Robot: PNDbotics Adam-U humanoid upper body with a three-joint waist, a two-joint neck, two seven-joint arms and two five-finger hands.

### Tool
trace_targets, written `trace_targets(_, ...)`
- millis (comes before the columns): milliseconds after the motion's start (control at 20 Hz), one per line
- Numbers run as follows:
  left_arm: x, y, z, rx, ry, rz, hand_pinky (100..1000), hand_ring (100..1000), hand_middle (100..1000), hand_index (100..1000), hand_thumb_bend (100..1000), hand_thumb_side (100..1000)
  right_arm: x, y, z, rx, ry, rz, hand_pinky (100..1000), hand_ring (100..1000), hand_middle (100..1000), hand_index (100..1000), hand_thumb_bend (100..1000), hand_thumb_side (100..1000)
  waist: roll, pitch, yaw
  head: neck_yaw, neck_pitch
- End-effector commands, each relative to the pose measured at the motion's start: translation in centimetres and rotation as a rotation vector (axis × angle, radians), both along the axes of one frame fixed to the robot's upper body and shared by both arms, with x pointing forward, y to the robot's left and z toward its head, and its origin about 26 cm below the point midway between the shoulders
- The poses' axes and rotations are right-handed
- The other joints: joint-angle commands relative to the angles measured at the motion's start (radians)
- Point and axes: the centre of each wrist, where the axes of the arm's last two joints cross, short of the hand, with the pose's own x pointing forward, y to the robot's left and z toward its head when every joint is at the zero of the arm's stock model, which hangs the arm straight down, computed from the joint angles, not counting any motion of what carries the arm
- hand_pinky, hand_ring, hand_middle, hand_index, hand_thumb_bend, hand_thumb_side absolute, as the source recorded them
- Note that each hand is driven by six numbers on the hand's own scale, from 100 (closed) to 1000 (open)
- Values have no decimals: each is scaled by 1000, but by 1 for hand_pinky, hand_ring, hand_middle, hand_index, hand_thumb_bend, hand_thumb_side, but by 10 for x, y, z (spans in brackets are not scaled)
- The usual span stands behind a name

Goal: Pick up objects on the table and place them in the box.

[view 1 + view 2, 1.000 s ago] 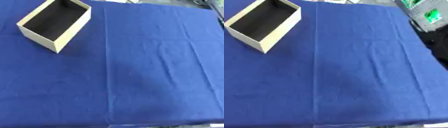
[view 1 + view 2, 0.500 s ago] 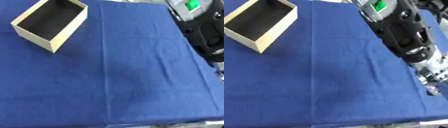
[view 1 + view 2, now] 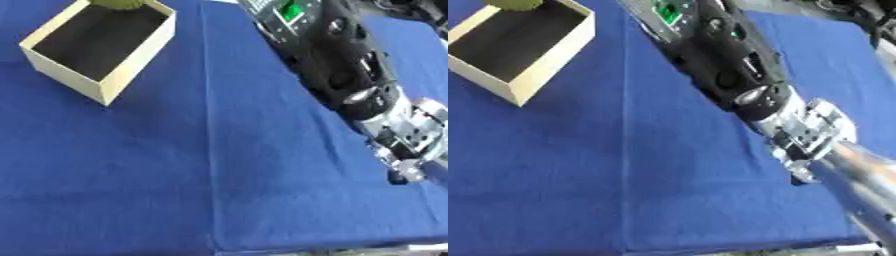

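A blue cloth point(image 3: 175, 165) covers the desk, creased in a straight line that runs from the far edge to the near edge; an open cardboard box point(image 3: 101, 45) with a dark inside stands on it at the far left corner, turned askew to the edges. At the box's far rim a small olive-green rounded thing point(image 3: 514, 4) shows at the top of the picture (cut off by the frame, so what it is cannot be told, nor whether it sits in the box or behind it). The robot's right arm point(image 3: 719, 55) comes in from the near right and slants up and away across the right half of the desk, black with a green-lit panel near the top and a silver elbow block point(image 3: 811, 130) lower down; below that block it is blurred to a grey streak toward the near right corner; the right hand itself cannot be made out, so whether its fingers are open or curled, or hold anything, cannot be told. The box lies well apart from that elbow, across the crease on the other side of the desk; the left hand shows in neither view.
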Motion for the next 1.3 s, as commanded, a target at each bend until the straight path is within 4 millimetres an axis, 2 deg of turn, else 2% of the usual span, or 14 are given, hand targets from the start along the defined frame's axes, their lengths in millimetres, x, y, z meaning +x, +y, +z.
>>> trace_targets(50, -3, -2, 10, 21, -31, -16, 782, 611, 636, 655, 390, 359, 11, 3, 4, -8, -24, -6, 608, 527, 386, 606, 100, 100, 9, -15, 5, -9, -12)
trace_targets(600, -2, -3, 11, 12, -33, -25, 783, 610, 635, 653, 385, 363, 62, 5, -29, -42, 13, -61, 653, 585, 441, 656, 100, 100, 5, -12, 18, -24, -17)
trace_targets(700, -2, -3, 11, 11, -33, -27, 783, 610, 635, 653, 384, 364, 68, 6, -35, -47, 15, -87, 662, 604, 461, 672, 125, 100, 5, -11, 21, -27, -18)
trace_targets(800, -2, -3, 11, 10, -33, -28, 783, 610, 635, 653, 384, 365, 72, 7, -40, -63, 19, -108, 693, 675, 535, 732, 188, 100, 5, -10, 22, -28, -17)
trace_targets(900, -2, -2, 10, 9, -33, -27, 784, 610, 635, 654, 384, 365, 75, 7, -45, -105, 28, -120, 761, 781, 666, 813, 354, 100, 5, -10, 22, -28, -15)
trace_targets(1000, -2, -2, 10, 7, -34, -25, 784, 610, 635, 653, 383, 366, 76, 7, -46, -153, 30, -123, 829, 856, 756, 872, 425, 100, 5, -11, 21, -26, -13)
trace_targets(1100, -2, -2, 10, 6, -33, -24, 784, 610, 635, 653, 383, 366, 76, 5, -44, -191, 31, -127, 860, 883, 782, 892, 449, 107, 5, -12, 19, -23, -11)
trace_targets(1300, -2, -2, 10, 4, -33, -23, 783, 610, 635, 654, 384, 365, 74, 4, -38, -227, 33, -129, 877, 902, 798, 912, 436, 161, 7, -13, 16, -21, -9)
